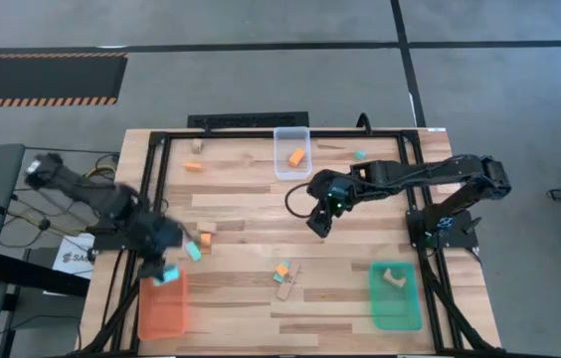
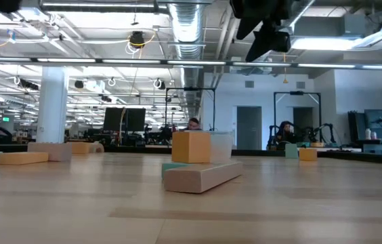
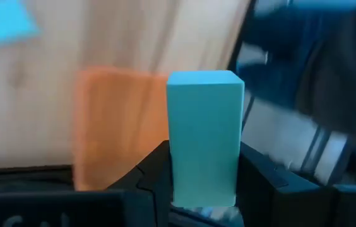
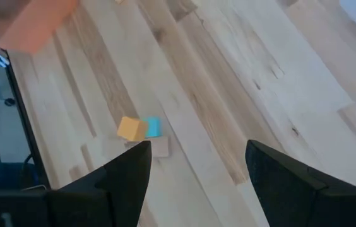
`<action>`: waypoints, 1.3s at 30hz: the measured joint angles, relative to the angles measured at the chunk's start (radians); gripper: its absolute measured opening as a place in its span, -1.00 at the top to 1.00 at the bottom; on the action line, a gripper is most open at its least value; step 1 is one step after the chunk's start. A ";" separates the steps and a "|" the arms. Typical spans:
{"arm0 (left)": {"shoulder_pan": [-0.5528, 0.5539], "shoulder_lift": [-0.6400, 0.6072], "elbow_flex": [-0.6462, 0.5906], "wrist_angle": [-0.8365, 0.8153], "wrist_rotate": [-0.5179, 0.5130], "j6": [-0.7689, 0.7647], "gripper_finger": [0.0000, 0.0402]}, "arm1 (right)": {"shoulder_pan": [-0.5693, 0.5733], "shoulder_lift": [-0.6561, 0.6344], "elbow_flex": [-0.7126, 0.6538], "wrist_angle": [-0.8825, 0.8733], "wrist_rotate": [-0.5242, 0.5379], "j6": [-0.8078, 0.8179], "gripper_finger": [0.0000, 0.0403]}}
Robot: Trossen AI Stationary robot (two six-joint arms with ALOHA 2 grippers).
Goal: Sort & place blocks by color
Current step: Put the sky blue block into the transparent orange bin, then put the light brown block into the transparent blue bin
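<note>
The left pincer (image 3: 203, 189) clamps a teal block (image 3: 204, 135) above the orange tray (image 1: 162, 306); the right pincer (image 4: 197, 167) hangs wide, empty, over the desk (image 1: 251, 214).

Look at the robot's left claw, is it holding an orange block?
No, the left gripper is shut on a light blue block, with the orange tray behind it.

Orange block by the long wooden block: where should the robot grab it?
Probably from straight above, pinching two flat upright sides. The orange block has the long wooden block and a teal block crowding it low down, so use the free faces.
</note>
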 joint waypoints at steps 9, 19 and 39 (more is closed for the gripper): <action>-0.311 0.185 -0.124 0.197 -0.047 -0.027 0.45 | 0.000 0.000 0.000 0.001 -0.037 -0.016 -0.40; -0.326 0.385 -0.125 0.203 -0.045 0.058 0.14 | -0.001 0.000 0.000 -0.001 -0.065 -0.046 -0.40; -0.150 0.170 -0.020 0.035 -0.172 0.173 -0.42 | 0.029 0.000 0.000 -0.018 -0.076 -0.061 -0.40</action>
